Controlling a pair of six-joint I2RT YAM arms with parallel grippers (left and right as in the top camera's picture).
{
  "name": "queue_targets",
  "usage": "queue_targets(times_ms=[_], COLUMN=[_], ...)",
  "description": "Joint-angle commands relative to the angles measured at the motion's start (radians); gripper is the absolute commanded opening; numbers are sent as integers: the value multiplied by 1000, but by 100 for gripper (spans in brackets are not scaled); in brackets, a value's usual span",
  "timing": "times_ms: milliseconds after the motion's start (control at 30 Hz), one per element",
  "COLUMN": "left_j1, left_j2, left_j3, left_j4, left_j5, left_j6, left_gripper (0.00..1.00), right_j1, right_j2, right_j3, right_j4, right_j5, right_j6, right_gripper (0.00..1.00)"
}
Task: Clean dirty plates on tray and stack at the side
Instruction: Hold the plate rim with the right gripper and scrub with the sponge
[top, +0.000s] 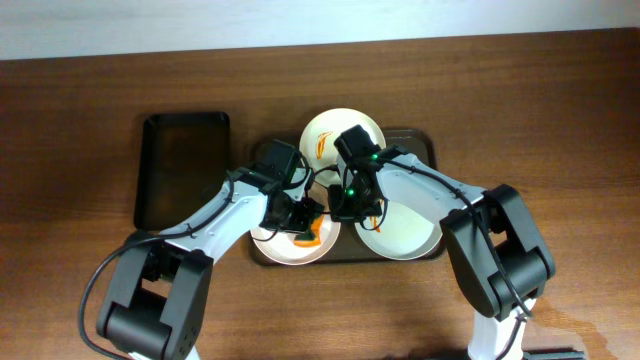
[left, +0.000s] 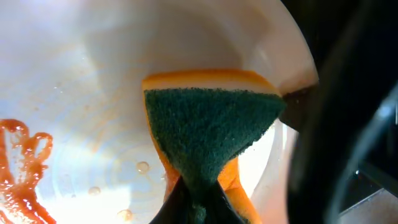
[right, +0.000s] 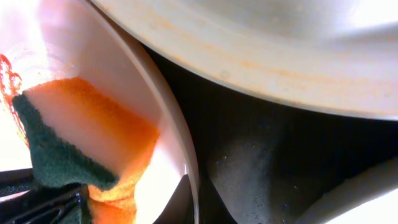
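Note:
The dark brown tray (top: 422, 143) holds three plates. The back plate (top: 330, 128) has an orange streak. My left gripper (top: 301, 216) is shut on an orange and green sponge (top: 317, 234), pressed onto the front left white plate (top: 283, 249). The left wrist view shows the sponge (left: 208, 121), jaws (left: 199, 202) and red sauce (left: 22, 168) on that plate (left: 93, 74). My right gripper (top: 346, 209) is shut on this plate's rim (right: 177, 134), jaws (right: 198, 200) either side of it. The pale front right plate (top: 410, 236) lies beside them and also shows in the right wrist view (right: 280, 50).
A smaller, narrow black tray (top: 184, 170) lies to the left of the brown tray on the wooden table (top: 560, 110). The two arms are close together over the middle of the brown tray (right: 280, 162).

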Motion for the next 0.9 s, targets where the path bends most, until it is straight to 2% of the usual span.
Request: queue_targets(times_ms=[0, 33, 133, 267, 333, 433, 500, 533, 633, 700, 767, 867], left_j1=[3, 3, 17, 25, 25, 25, 23, 18, 17, 15, 3, -19], left_j2=[42, 42, 42, 42, 42, 42, 40, 38, 41, 63, 96, 197], left_j3=[-8, -8, -8, -8, -1, 107, 224, 290, 350, 346, 343, 343], left_j4=[2, 1, -67, -119, -136, -248, -334, -368, -335, -301, -290, -310], left_j5=[-74, -93, -364, -667, -727, -824, -811, -750, -386, -214, -140, -136], left_j6=[-29, -29, -117, -118, -119, -126, -126, -126, -124, -122, -122, -122], left_gripper=[0, 0, 0, 0, 0, 0, 0, 0, 0, 0, 0, 0], right_j1=[10, 10, 10, 10, 10, 10, 10, 10, 10, 10, 10, 10], right_j2=[21, 21, 21, 21, 21, 21, 21, 21, 21, 21, 21, 21], right_j3=[-22, -22, -22, -22, -22, -22, -22, -22, -22, -22, -22, -22], right_j4=[0, -1, -4, -5, -5, -5, -5, -5, -5, -4, -4, -5], right_j5=[2, 2, 2, 5, 5, 5, 5, 5, 5, 5, 5, 5], right_j6=[-24, -24, -24, -24, -24, -24, -24, -24, -24, -24, -24, -24], right_gripper=[4, 4, 4, 4, 4, 4, 4, 4, 4, 4, 4, 4])
